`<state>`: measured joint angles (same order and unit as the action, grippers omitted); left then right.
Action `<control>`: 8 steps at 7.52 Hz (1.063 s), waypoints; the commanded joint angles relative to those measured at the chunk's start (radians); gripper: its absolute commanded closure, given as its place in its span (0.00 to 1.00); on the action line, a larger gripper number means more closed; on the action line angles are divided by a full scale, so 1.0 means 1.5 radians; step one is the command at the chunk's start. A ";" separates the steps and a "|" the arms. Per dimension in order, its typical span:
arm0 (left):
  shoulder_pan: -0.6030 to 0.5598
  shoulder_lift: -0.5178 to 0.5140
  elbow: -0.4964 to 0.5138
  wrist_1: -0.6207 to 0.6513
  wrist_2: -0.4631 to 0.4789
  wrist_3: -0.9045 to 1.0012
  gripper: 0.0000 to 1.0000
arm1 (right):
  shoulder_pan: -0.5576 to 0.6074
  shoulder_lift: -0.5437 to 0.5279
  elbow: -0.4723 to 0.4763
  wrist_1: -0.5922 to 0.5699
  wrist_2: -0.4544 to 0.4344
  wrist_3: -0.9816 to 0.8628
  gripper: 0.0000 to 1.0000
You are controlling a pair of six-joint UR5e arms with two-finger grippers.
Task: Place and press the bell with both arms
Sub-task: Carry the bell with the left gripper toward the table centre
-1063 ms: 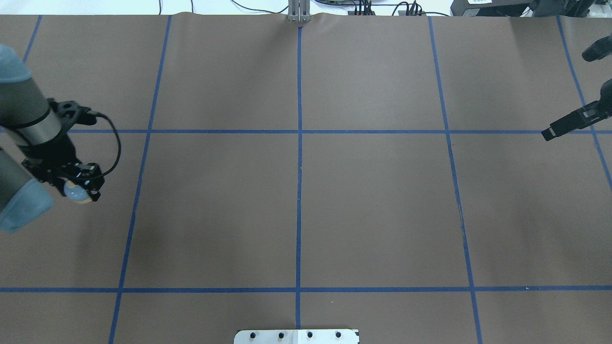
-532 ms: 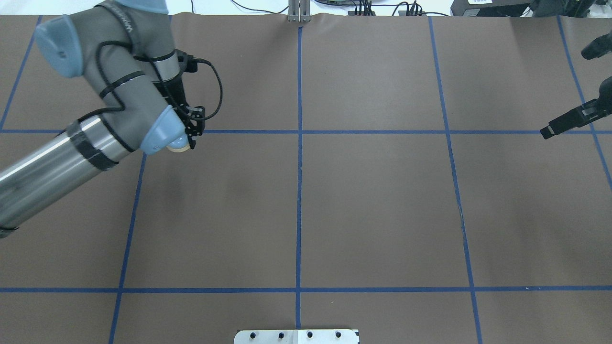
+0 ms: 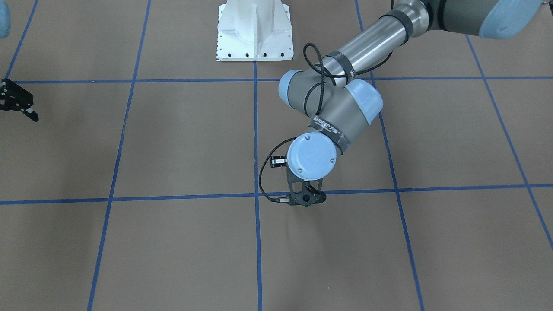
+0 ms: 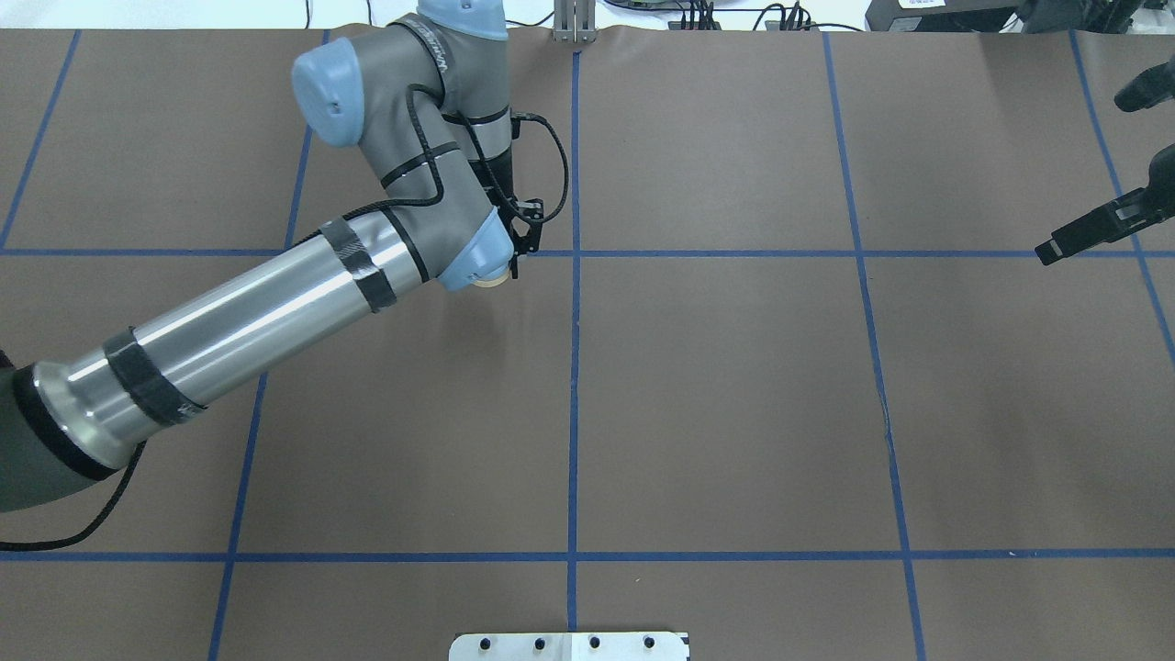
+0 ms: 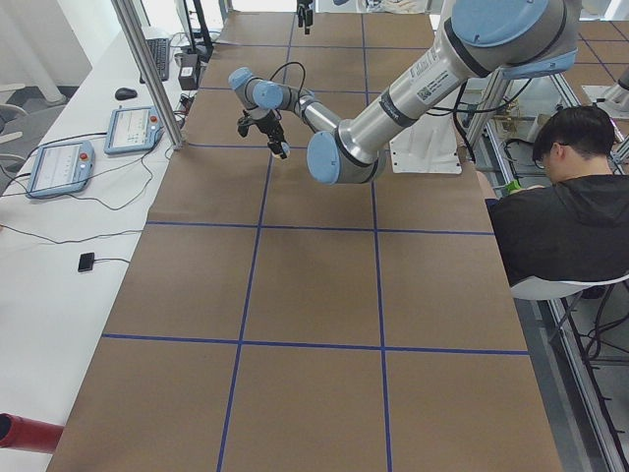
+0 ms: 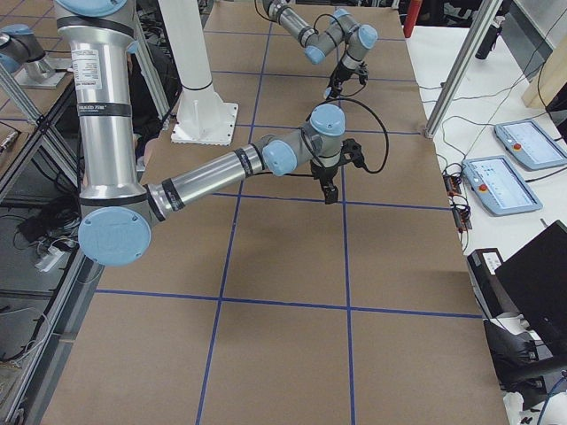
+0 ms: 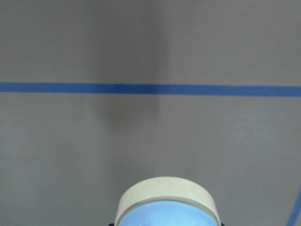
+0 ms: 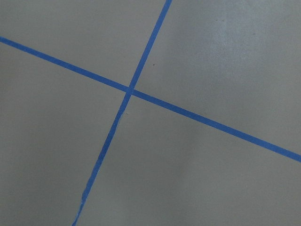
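Observation:
The bell (image 4: 493,279) is held in my left gripper (image 4: 516,246), just left of the centre tape line at the far cross line. In the overhead view only its cream base rim shows under the arm's blue joint cap. In the left wrist view the bell (image 7: 167,207) fills the bottom centre, lifted above the brown table. My left gripper (image 3: 306,199) is shut on it; in the front-facing view the bell is hidden. My right gripper (image 4: 1084,181) is open and empty at the table's right edge, and also shows in the front-facing view (image 3: 23,108).
Blue tape lines (image 4: 574,367) divide the brown table cover into squares. The white pedestal plate (image 4: 569,645) sits at the near edge. A metal post (image 4: 574,23) stands at the far edge. A seated person (image 5: 560,206) is beside the table.
My left arm has swung the bell from the table's left edge rightward to just left of the centre line. My right gripper has barely moved.

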<state>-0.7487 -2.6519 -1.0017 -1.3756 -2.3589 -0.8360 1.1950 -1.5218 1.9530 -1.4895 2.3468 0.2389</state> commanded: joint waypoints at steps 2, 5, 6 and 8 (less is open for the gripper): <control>0.038 -0.044 0.099 -0.130 0.001 -0.078 0.82 | 0.000 0.000 0.001 0.000 0.000 0.000 0.00; 0.055 -0.045 0.116 -0.157 0.001 -0.080 0.64 | -0.001 0.000 0.000 0.000 -0.001 0.000 0.00; 0.058 -0.050 0.116 -0.157 0.001 -0.080 0.61 | -0.001 0.000 0.000 0.000 -0.001 0.000 0.00; 0.064 -0.055 0.116 -0.157 0.001 -0.081 0.52 | -0.007 0.004 0.001 0.000 0.000 0.019 0.00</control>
<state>-0.6588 -2.7315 -0.8288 -1.6102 -2.3577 -0.9566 1.1907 -1.5203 1.9536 -1.4895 2.3465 0.2492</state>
